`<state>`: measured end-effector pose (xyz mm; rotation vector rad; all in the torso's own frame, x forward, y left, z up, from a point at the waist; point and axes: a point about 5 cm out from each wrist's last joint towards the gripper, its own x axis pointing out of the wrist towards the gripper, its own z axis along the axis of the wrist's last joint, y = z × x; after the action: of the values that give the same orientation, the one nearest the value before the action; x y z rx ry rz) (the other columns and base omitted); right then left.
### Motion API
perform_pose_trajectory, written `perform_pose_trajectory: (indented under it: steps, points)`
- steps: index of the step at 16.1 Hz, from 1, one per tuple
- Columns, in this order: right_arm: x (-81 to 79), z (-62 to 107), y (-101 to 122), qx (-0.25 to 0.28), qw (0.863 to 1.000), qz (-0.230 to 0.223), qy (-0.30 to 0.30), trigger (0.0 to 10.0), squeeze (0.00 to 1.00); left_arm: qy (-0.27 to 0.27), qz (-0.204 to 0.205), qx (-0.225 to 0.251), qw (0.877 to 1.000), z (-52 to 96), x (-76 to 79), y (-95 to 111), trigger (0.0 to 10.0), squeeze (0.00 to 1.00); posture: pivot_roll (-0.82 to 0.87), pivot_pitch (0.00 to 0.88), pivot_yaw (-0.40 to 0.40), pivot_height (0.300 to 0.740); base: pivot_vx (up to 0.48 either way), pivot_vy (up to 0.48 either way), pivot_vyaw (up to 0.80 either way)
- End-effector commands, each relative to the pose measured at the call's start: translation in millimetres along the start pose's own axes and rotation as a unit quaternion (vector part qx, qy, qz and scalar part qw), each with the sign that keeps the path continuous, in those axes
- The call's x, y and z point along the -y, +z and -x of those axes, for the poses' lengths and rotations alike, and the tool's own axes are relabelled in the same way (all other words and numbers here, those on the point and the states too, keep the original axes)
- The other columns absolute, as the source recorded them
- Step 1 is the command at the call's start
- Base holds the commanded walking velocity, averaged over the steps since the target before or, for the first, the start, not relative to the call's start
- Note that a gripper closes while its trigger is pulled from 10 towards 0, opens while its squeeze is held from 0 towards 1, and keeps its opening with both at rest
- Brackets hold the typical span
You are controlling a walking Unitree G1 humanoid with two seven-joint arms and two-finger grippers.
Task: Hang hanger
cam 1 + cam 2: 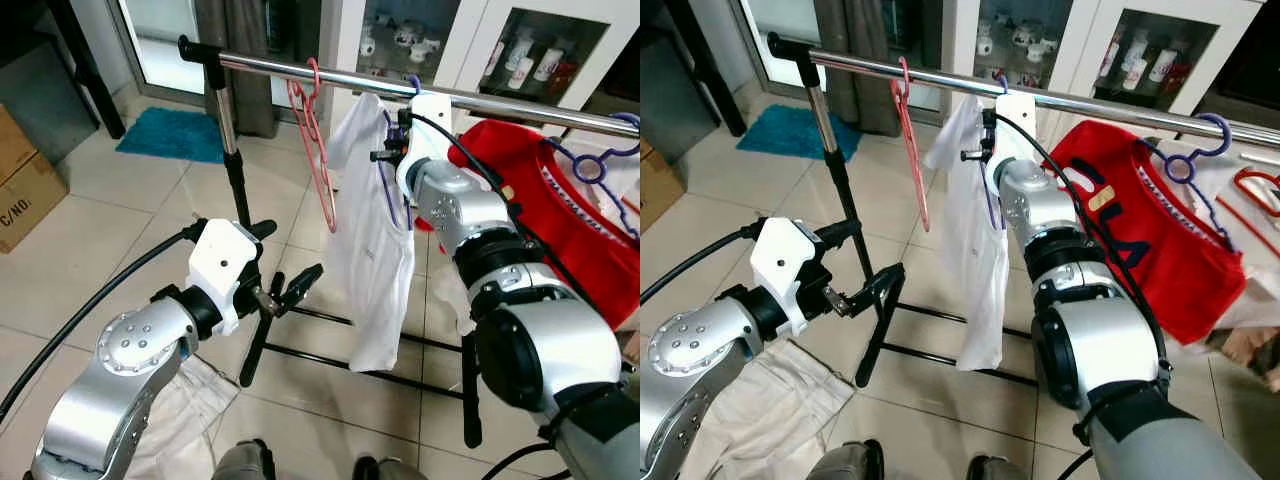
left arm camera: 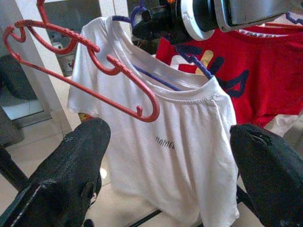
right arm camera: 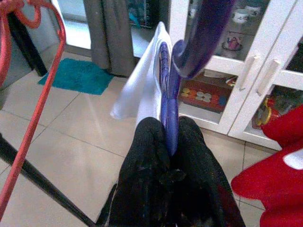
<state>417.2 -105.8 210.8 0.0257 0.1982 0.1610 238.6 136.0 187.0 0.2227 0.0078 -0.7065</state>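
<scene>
Hanger (image 3: 166, 94), purple, with a white shirt (image 1: 375, 260) draped on it, is up at the rail (image 1: 300, 68), its hook right by the bar. Right gripper (image 3: 168, 137) is pinching the hanger's neck just under the hook, fingers pressed tight on it. Left gripper (image 1: 285, 295) waits low beside the rail's upright post, spread wide and empty. A red hanger (image 1: 315, 140) dangles bare on the rail next door. Thin plastic looks light but slippery, and the soft shirt will likely swing, so the neck seems the sensible hold.
</scene>
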Motion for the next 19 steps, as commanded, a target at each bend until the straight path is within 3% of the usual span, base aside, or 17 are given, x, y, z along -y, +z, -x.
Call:
perform_pose_trajectory:
  steps: [1, 5, 6, 9, 12, 13, 14, 15, 16, 17, 19]
  points:
    - [3.3, -0.8, 4.1, 0.001, 1.0, -0.015, -0.001, 10.0, 0.0, -0.001, -0.003, -0.001, 1.0, 1.6, 0.8, 1.6, 10.0, 0.0, 0.2, 0.154, -0.06, 0.74, 0.0, 0.0, 0.0]
    - [6.3, -1.6, -3.0, -0.019, 1.0, 0.001, 0.002, 10.0, 0.02, -0.003, -0.006, -0.004, 1.0, 1.0, 1.6, 0.8, 10.0, 0.0, 0.19, 0.15, -0.053, 0.74, 0.0, 0.0, 0.0]
    - [5.0, -1.3, -3.1, -0.01, 1.0, 0.003, 0.015, 10.0, 1.0, -0.003, -0.006, -0.003, 1.0, -0.3, 1.0, 0.5, 10.0, 0.0, 0.19, 0.146, -0.049, 0.74, 0.0, 0.0, 0.0]
    - [10.6, 4.4, 14.2, 0.071, 0.995, -0.024, 0.064, 10.0, 1.0, 0.019, -0.009, 0.0, 1.0, -5.5, -2.5, -0.9, 10.0, 0.0, 0.17, 0.122, -0.028, 0.74, 0.0, 0.0, 0.0]
    - [24.9, 22.4, 21.2, 0.106, 0.99, -0.028, 0.088, 10.0, 1.0, 0.07, 0.005, 0.002, 0.998, -10.2, -10.8, -4.2, 10.0, 0.0, 0.14, 0.1, -0.002, 0.74, 0.0, 0.0, 0.0]
    - [36.3, 51.4, 15.6, 0.115, 0.987, -0.018, 0.11, 10.0, 1.0, 0.11, 0.032, -0.003, 0.993, -12.1, -14.7, -10.4, 10.0, 0.0, 0.12, 0.081, 0.014, 0.74, 0.0, 0.0, 0.0]
    - [38.5, 59.3, 12.8, 0.114, 0.987, -0.015, 0.115, 10.0, 1.0, 0.12, 0.041, -0.008, 0.992, -12.1, -15.1, -12.9, 10.0, 0.0, 0.12, 0.079, 0.014, 0.74, 0.0, 0.0, 0.0]
    - [45.3, 81.8, 3.3, 0.106, 0.987, -0.01, 0.122, 10.0, 1.0, 0.132, 0.055, -0.017, 0.99, -10.9, -14.1, -17.7, 10.0, 0.0, 0.11, 0.067, 0.011, 0.74, 0.0, 0.0, 0.0]
    - [49.8, 101.3, -5.1, 0.103, 0.987, -0.001, 0.122, 10.0, 1.0, 0.137, 0.036, -0.015, 0.99, -8.8, -11.9, -19.0, 10.0, 0.0, 0.1, 0.057, 0.006, 0.74, 0.0, 0.0, 0.0]
    - [52.6, 121.6, -14.9, 0.111, 0.987, 0.015, 0.112, 10.0, 1.0, 0.159, 0.043, -0.012, 0.986, -7.2, -11.8, -21.7, 10.0, 0.0, 0.09, 0.052, 0.003, 0.74, 0.0, 0.0, 0.0]
    - [55.4, 141.5, -32.9, 0.109, 0.993, 0.016, 0.05, 10.0, 1.0, 0.193, 0.064, -0.013, 0.979, -9.7, -16.1, -25.6, 10.0, 0.0, 0.07, 0.044, 0.004, 0.74, 0.0, -0.18, 0.0]
